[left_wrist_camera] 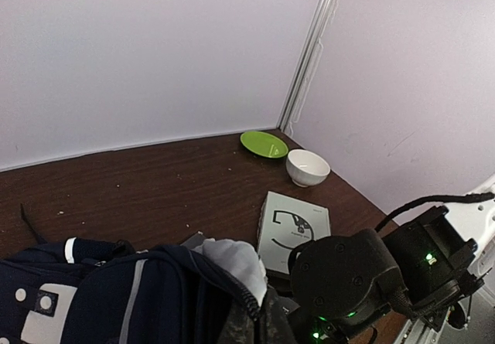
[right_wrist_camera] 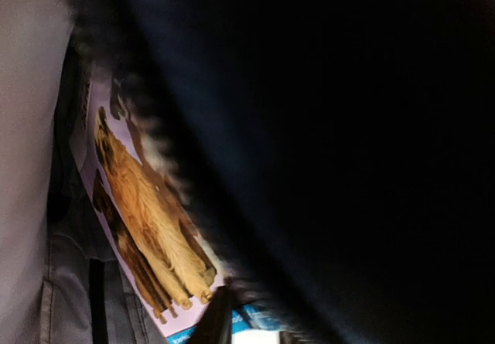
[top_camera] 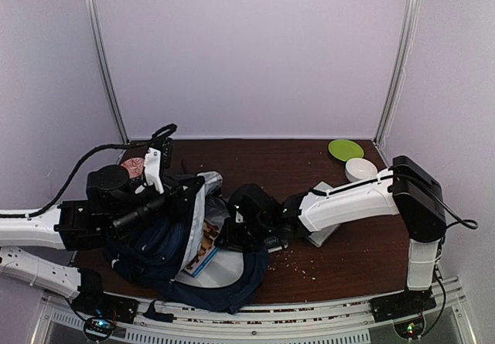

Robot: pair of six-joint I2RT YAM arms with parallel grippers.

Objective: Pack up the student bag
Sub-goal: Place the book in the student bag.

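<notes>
Student bag (top_camera: 155,251): navy, lying open on the near left part of the table (top_camera: 309,166), between the two arms.
Bag mouth, top view: facing right, with pale grey lining (top_camera: 220,270) exposed and a picture book (top_camera: 205,247) lying inside.
Bag, left wrist view (left_wrist_camera: 100,298): mostly the outer side, with a white patch (left_wrist_camera: 39,317) and a short white stripe (left_wrist_camera: 71,249); a little of the pale grey lining visible.
Bag, right wrist view (right_wrist_camera: 348,166): dark blurred fabric filling most of the frame, very close to the lens.
Picture book, right wrist view (right_wrist_camera: 147,205): pale cover with brown and tan animals, against the grey lining (right_wrist_camera: 31,127); this detail too small to read from above.
Left gripper (top_camera: 195,197): clenched on the raised rim of the bag mouth, holding it up off the table.
Right gripper (top_camera: 230,236): reaching into the bag mouth, just over the book; fingers hidden by fabric in every view, so released or clenched cannot be told.
Grey box (left_wrist_camera: 294,228): flat on the table right of the bag, plain in the left wrist view, mostly covered by the right arm from above.
White bowl (top_camera: 360,169): far right corner, upright.
Green plate (top_camera: 346,149): just behind the bowl, near the back wall.
Table surface: dark wood, scattered with pale crumbs.
</notes>
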